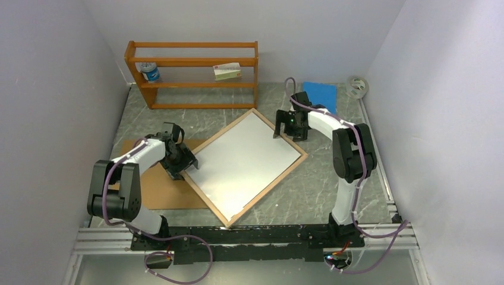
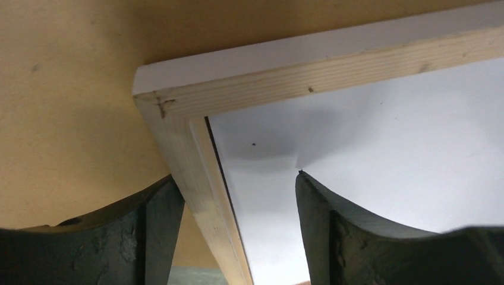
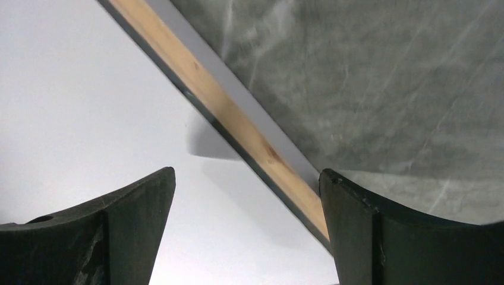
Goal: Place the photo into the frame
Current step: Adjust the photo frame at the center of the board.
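The photo (image 1: 246,157) lies white side up inside the frame (image 1: 268,190), which rests face down on the surface (image 1: 297,199), set diagonally between the two arms with its wooden back showing. We judge the main step nearly done, since the sheet fills the opening from rail to rail. In the left wrist view the paper shows a soft dimple near the frame's corner and a thin dark gap along the rail, so that corner may not be fully seated. What is left, as we read it, is pressing the sheet flat. The brown backing board (image 1: 157,190) lies outside the frame, its edge under the frame's left corner.

The left gripper (image 1: 189,166) has its fingers spread astride the rail at that corner, one over the board and one tip on or just above the paper, pinching nothing. The right gripper (image 1: 278,129) is spread wide across the far right rail, one finger over the paper and one over the surface, holding nothing.

We count one photo, one frame, one backing board and two grippers. At the back there is one orange rack (image 1: 193,59) carrying one small tin (image 1: 150,72) and one small box (image 1: 227,71), then one blue pad (image 1: 321,94) and one roll of tape (image 1: 358,87).
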Action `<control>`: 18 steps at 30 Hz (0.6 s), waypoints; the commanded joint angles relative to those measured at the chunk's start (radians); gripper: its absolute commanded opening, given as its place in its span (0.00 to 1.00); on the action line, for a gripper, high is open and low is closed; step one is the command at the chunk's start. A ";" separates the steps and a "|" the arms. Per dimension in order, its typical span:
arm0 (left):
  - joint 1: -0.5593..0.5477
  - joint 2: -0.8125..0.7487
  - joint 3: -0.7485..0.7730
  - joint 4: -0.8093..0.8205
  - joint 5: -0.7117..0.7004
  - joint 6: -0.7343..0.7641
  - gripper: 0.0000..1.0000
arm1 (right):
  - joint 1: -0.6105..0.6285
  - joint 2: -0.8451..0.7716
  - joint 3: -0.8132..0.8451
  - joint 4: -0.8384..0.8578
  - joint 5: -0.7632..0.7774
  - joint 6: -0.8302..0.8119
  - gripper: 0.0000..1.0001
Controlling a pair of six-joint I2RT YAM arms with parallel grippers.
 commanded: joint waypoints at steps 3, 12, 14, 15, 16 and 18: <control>0.001 0.049 0.116 0.186 0.215 0.162 0.68 | -0.001 -0.181 -0.189 0.039 -0.103 0.069 0.91; 0.001 0.243 0.274 0.195 0.417 0.264 0.66 | 0.000 -0.436 -0.503 0.100 -0.275 0.231 0.84; 0.001 0.284 0.305 0.172 0.406 0.275 0.66 | -0.001 -0.482 -0.531 0.063 -0.216 0.249 0.83; 0.001 0.299 0.320 0.159 0.388 0.280 0.66 | -0.001 -0.499 -0.539 0.048 -0.183 0.253 0.82; 0.001 0.309 0.336 0.148 0.366 0.285 0.66 | -0.001 -0.513 -0.542 0.028 -0.138 0.259 0.81; 0.001 0.318 0.355 0.124 0.311 0.290 0.68 | -0.001 -0.531 -0.527 -0.032 -0.010 0.276 0.78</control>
